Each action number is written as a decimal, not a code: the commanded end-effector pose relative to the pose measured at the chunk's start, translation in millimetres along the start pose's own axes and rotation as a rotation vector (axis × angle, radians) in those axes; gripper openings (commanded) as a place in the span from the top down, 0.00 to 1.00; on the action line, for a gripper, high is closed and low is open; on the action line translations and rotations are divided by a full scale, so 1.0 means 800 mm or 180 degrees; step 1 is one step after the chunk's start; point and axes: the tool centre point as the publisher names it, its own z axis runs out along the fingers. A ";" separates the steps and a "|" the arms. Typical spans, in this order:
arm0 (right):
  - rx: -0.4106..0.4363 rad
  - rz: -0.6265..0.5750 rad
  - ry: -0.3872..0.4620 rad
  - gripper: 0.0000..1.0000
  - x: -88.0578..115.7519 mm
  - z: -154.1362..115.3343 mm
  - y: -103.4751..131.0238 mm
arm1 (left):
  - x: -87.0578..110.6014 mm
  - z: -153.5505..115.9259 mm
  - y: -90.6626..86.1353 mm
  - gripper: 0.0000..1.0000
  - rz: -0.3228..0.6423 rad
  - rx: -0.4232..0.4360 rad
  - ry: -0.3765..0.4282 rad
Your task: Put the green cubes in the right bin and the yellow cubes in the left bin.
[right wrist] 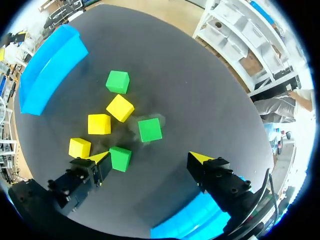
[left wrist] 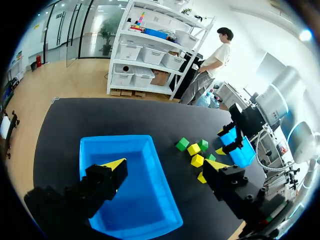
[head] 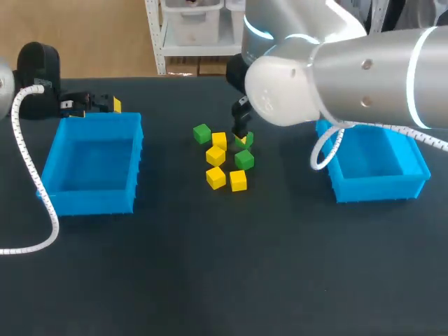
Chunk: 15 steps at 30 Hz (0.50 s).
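Note:
Three green cubes and several yellow cubes lie clustered mid-table. In the head view one green cube (head: 201, 133) is at the cluster's far left, another (head: 244, 160) to its right, and yellow cubes (head: 215, 155) sit between. My right gripper (head: 241, 129) hangs open just above the cluster, partly hiding the third green cube (head: 247, 140). The right wrist view shows a green cube (right wrist: 149, 129) just ahead of the open right gripper (right wrist: 150, 158) and another (right wrist: 120, 158) beside one fingertip. My left gripper (head: 91, 103) stands open behind the left bin (head: 94, 203), over that bin's wall (left wrist: 150, 155) in its own view (left wrist: 166, 165).
The right blue bin (head: 378, 185) stands right of the cluster, partly under my right arm. A white coiled cable (head: 31, 175) loops along the left bin's left side. Both bins (right wrist: 47, 70) hold nothing that I can see.

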 end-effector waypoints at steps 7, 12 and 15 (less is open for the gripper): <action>-0.0092 -0.0149 0.0172 0.00 -0.022 0.027 0.003 | 0.001 0.000 0.003 0.00 0.0006 0.0029 -0.0016; -0.0076 -0.0257 0.0229 0.00 -0.027 0.040 0.005 | 0.001 0.000 0.003 0.00 0.0006 0.0029 -0.0016; -0.0061 -0.0286 0.0269 0.00 -0.031 0.047 0.005 | 0.001 0.000 0.003 0.00 0.0006 0.0029 -0.0016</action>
